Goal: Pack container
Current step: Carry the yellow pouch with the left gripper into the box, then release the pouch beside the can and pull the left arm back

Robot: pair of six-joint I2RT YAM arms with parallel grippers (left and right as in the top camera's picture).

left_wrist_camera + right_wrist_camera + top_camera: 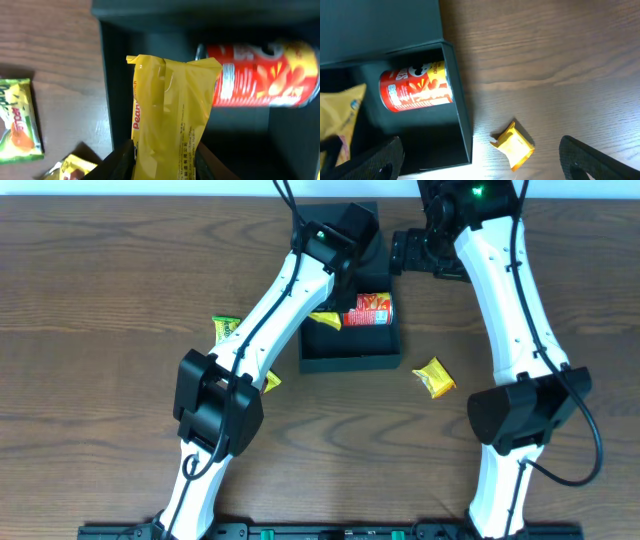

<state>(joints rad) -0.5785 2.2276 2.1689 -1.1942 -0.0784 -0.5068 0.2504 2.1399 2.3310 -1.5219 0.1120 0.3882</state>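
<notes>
Left gripper [164, 150]: closed onto the lower end of a yellow peanut packet [170, 110], one finger on each side, in the lower middle of the left wrist view.
Right gripper [480, 147]: spread wide with nothing between its fingers; they show at the lower left and lower right corners of the right wrist view, above the table beside the box's right wall.
Container [350, 362]: dark teal-green box at the upper centre of the overhead view, open, with its flap lid lying back toward the top edge, partly under the left arm.
Held packet: hangs over the left part of the box interior; whether it touches the floor cannot be told.
Red chip can [368, 311]: lying on its side inside the box, in the right half, just beside the held packet.
Green snack packet [225, 330]: on the table, left of the box and well apart from it.
Small yellow packet [434, 377]: on the table, just off the box's lower right corner.
Second yellow packet [271, 382]: lower left of the box, partly hidden by the left arm.
Table [100, 280]: dark brown wood grain.
</notes>
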